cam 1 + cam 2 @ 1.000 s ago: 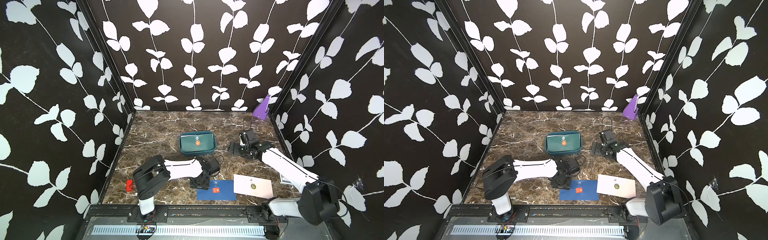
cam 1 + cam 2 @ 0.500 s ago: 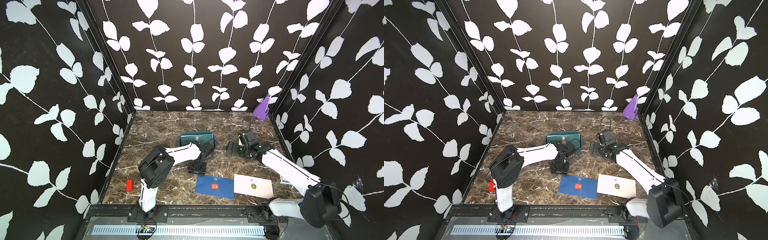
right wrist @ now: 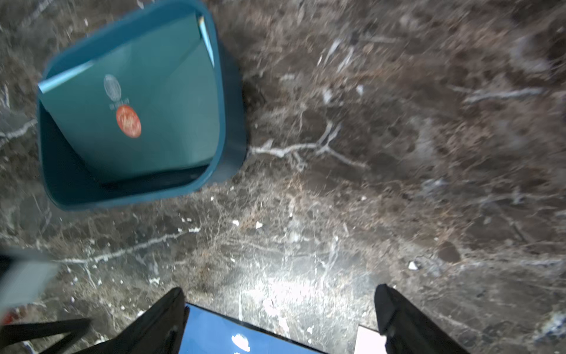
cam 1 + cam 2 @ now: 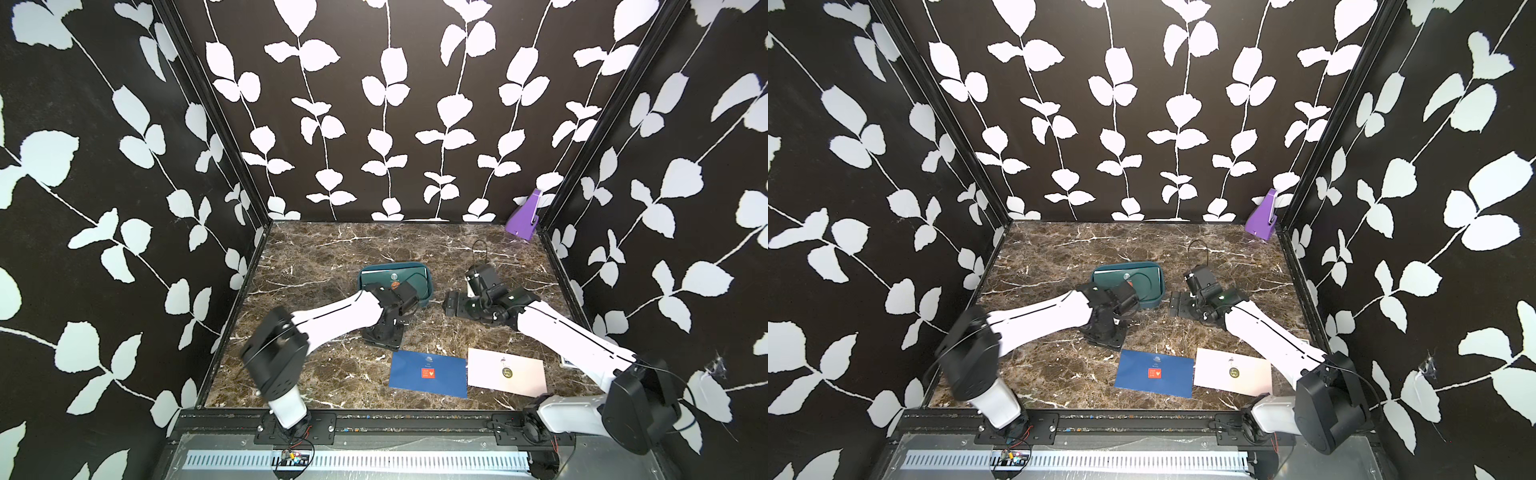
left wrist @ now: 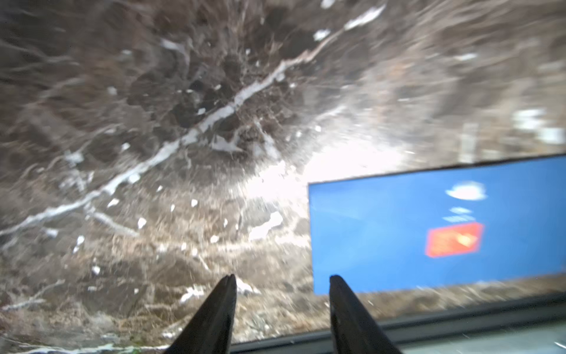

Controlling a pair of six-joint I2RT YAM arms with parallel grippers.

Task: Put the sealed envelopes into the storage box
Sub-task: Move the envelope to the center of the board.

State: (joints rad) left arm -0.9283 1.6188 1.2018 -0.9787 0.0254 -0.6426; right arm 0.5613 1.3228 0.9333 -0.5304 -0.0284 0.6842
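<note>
Moved my left gripper (image 5: 281,276) from navy envelope (image 4: 409,374) toward storage box (image 4: 429,289), mid-frame; jaws half-parted, empty; right gripper (image 3: 280,288) wide open, empty.

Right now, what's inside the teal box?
A green envelope with an orange seal lies on top in the box, pale edges peeking from beneath. Whatever else lies under it is covered.

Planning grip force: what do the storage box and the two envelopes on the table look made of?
The storage box: likely moulded plastic, smooth teal; rounded corners, uniform walls. The navy envelope and the pale pink envelope: apparently matte paper; thin, flat, crisp straight edges, no sheen.
</note>
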